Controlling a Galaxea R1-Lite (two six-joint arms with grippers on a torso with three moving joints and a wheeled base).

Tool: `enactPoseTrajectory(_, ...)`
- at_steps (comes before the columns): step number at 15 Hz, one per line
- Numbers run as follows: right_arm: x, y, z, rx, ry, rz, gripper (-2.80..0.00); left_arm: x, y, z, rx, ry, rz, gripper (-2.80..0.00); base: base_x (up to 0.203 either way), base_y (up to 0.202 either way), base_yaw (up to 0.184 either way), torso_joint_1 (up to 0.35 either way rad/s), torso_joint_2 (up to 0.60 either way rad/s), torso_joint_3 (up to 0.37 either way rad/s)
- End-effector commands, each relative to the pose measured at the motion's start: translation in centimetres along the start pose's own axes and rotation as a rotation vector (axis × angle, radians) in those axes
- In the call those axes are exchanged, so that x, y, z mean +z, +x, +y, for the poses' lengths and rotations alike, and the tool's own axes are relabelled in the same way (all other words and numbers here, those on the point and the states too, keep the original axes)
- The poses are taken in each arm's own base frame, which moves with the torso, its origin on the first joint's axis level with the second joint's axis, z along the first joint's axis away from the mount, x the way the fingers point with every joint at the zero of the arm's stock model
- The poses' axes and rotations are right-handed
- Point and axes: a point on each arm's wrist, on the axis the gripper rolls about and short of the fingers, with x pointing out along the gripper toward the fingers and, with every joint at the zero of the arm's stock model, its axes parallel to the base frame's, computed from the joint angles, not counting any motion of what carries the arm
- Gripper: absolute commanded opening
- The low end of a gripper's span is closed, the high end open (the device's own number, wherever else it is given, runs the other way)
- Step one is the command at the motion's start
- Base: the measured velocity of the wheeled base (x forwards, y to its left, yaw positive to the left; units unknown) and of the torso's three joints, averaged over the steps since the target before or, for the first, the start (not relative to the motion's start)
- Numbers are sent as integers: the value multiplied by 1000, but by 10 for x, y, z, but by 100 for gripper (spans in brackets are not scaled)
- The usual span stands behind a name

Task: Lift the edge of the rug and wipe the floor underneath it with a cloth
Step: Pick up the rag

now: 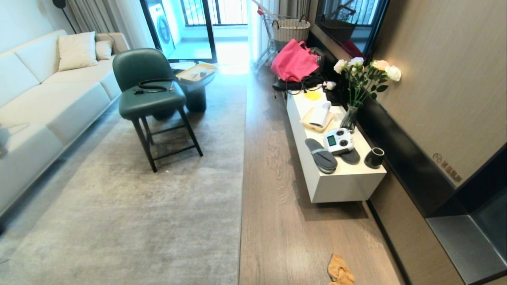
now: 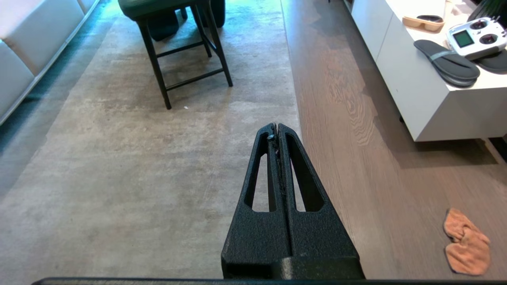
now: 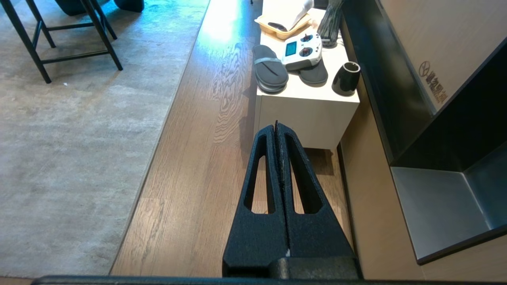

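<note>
A large pale grey rug lies flat, and its straight rug edge [image 1: 242, 166] runs down the middle of the head view beside the brown wood-grain floor [image 1: 277, 221]. The orange-yellow cloth [image 1: 340, 271] lies crumpled on the floor near the bottom of that view, apart from the rug. My left gripper [image 2: 276, 127] hangs shut and empty high above the rug edge [image 2: 295, 103], with the cloth [image 2: 465, 241] off to one side. My right gripper [image 3: 276, 126] is shut and empty above the floor [image 3: 190, 166], in front of the white bench. Neither arm shows in the head view.
A low white bench [image 1: 348, 186] along the right wall carries dark grey slippers [image 1: 321, 155], a white remote, a black cup and a vase of flowers. A green chair [image 1: 152, 99] stands on the rug, a cream sofa [image 1: 43, 91] at left. A pink bag lies further back.
</note>
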Motion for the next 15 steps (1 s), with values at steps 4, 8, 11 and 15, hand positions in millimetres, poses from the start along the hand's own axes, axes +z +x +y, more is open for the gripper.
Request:
enactPoseTrajectory(4,0,0,0,2,-1,1,-280,0,0,0,0,0,1,-280,0,0,0,-135,366,223)
enactPoseTrajectory(8,0,0,0,2,-1,1,-280,0,0,0,0,0,1,-280,0,0,0,-182,503,310)
enactPoseTrajectory(11,0,0,0,2,-1,1,-280,0,0,0,0,0,1,-280,0,0,0,-178,549,361)
enactPoseTrajectory(15,0,0,0,2,1,1,-280,0,0,0,0,0,1,-280,0,0,0,-159,520,367)
